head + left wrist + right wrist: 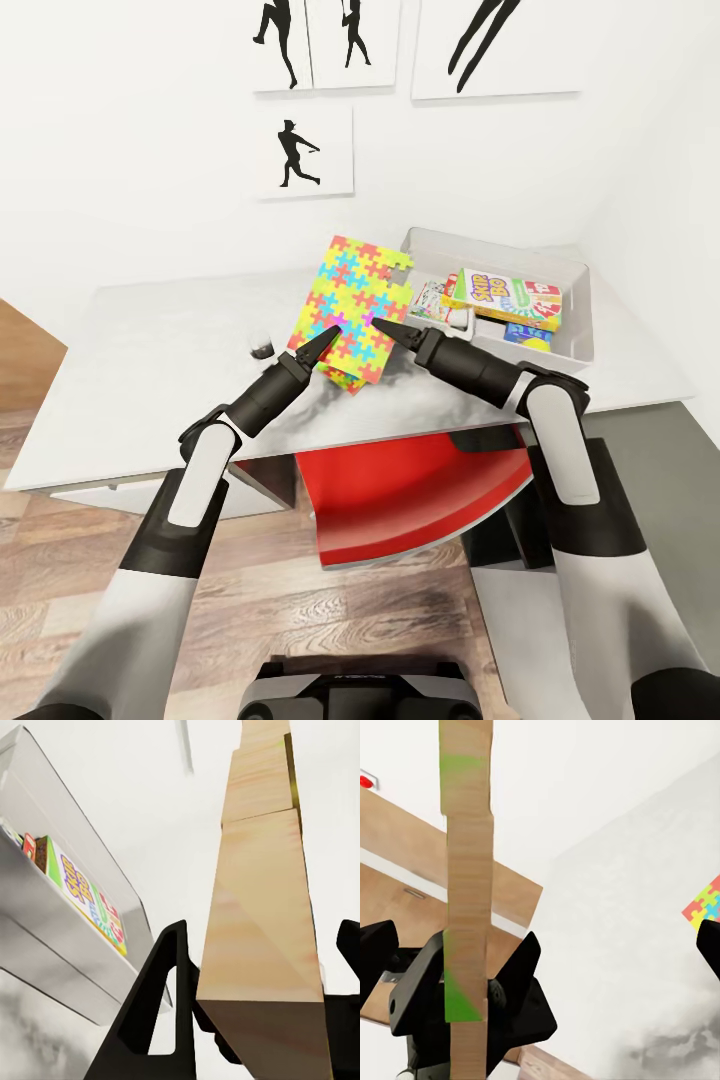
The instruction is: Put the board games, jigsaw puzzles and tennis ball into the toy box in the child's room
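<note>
White-walled child's room, pale table. Jigsaw puzzle lifted tilted beside toy box near far right corner, pinched edgewise by left gripper alone. Probably thin, light, stiff; best held by opposite edges.

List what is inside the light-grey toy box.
In the shallow light-grey toy box, a yellow, green and red Skip-Bo box lies on top. A blue box and a white box show partly beneath; the rest is covered.
</note>
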Motion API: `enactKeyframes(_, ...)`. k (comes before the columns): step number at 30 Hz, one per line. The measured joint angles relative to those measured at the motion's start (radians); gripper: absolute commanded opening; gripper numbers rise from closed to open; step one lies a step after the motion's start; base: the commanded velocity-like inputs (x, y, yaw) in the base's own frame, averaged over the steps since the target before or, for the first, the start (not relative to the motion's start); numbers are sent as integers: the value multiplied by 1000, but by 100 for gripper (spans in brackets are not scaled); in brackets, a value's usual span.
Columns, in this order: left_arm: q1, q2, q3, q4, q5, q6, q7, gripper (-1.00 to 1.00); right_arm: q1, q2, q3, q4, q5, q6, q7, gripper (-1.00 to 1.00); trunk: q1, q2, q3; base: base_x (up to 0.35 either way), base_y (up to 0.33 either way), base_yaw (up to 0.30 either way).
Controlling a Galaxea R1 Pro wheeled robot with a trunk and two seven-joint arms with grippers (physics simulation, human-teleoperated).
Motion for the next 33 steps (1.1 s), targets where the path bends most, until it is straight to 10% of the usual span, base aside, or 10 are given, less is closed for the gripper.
enactKeyframes(11,0,0,0,0,0,0,0,-100,4,0,9,0,0,0,0,100,0,0,0,0,0,0)
enactKeyframes(12,0,0,0,0,0,0,0,-100,4,0,13,0,0,0,-1,-100,0,0,0,0,0,0)
enactKeyframes(33,-3,1,0,0,0,2,0,-100,0,0,35,0,-2,1,-2,-100,0,0,0,0,0,0)
